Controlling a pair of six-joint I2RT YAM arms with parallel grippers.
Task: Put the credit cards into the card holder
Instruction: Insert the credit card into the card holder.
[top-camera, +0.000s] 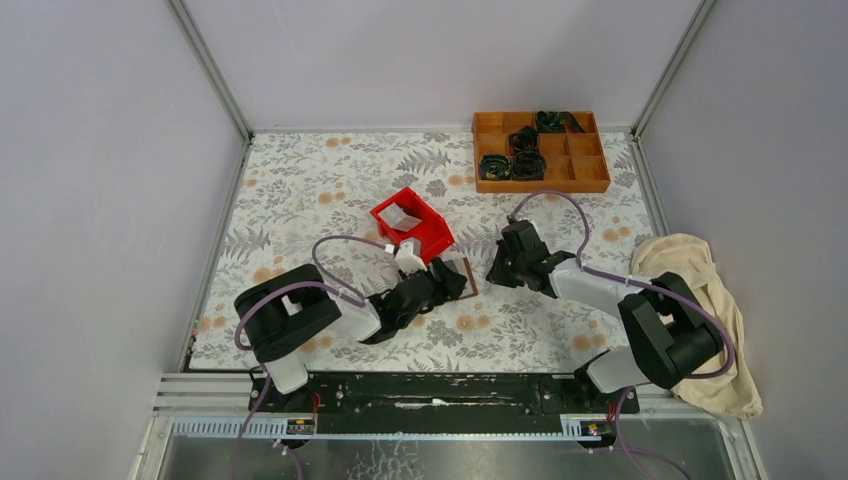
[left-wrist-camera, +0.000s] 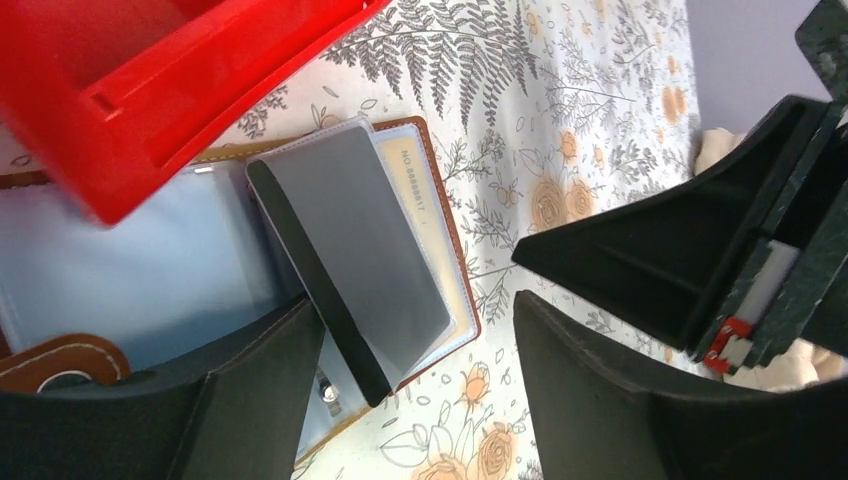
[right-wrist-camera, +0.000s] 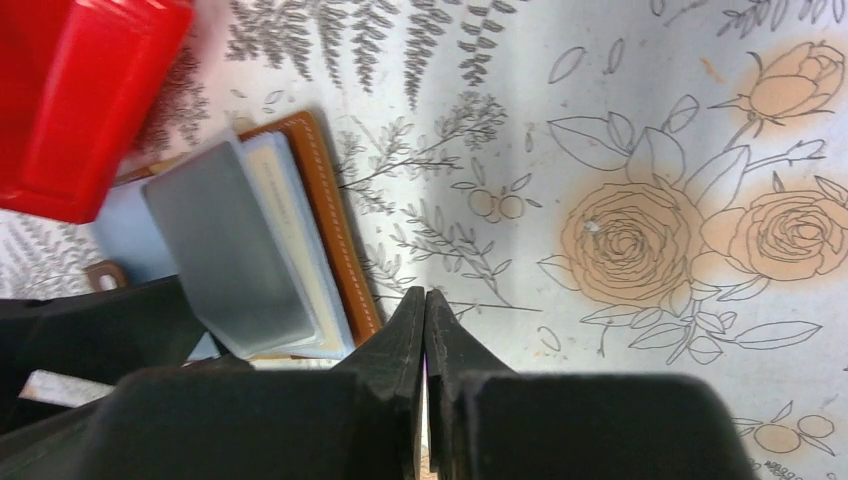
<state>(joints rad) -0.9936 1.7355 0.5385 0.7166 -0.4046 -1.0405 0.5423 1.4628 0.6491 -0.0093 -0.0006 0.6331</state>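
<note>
Beside the red bin, card holder lies open on the bench, grey card askew in its clear sleeve. My left pincer spread over it; right pincer pressed together nearby. I'd pin the leather, nudge card home slowly.

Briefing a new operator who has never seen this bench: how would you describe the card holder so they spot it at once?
On the floral table, find the red bin near the middle. The card holder lies open at the bin's near side. It alone is brown leather, with pale blue lining and a grey card in a clear sleeve.
</note>
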